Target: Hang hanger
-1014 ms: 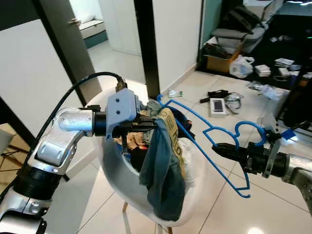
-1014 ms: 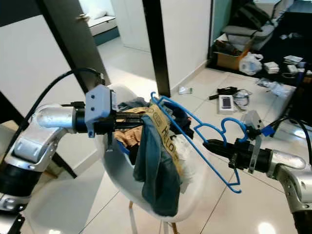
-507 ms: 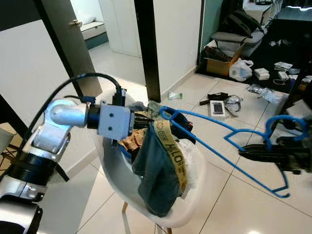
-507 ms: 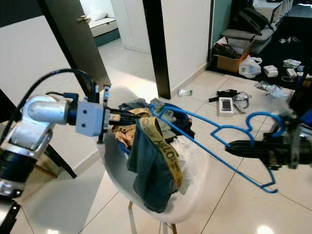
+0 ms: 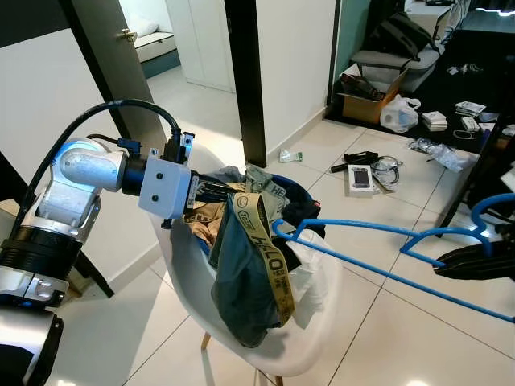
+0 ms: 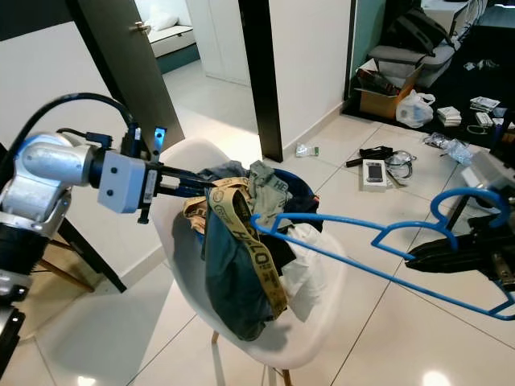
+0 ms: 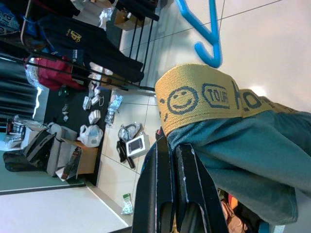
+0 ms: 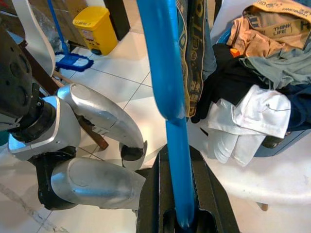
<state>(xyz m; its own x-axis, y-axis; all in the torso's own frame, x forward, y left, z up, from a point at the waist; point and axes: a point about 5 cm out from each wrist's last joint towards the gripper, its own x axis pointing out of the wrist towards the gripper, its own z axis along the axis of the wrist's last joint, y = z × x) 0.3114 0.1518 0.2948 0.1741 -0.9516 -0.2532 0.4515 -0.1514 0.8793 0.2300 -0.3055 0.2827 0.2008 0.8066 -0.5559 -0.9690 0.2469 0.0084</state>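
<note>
A blue plastic hanger lies nearly level in the air, its hook end held by my right gripper, which is shut on it at the far right. Its other end reaches the teal garment with a yellow waistband. That garment hangs from my left gripper, which is shut on the waistband above a white chair. The chair holds a blue basket heaped with clothes. Whether the hanger tip touches the waistband cannot be made out.
A dark door post and an open door stand behind the chair. Clutter covers the floor at the back right: a cardboard box, a white bag, cables. A yellow bin stands off to my left.
My right gripper has drawn the hanger to the right and raised it to near level. My left arm has moved only a little, and the garment hangs about as high as before over the chair.
</note>
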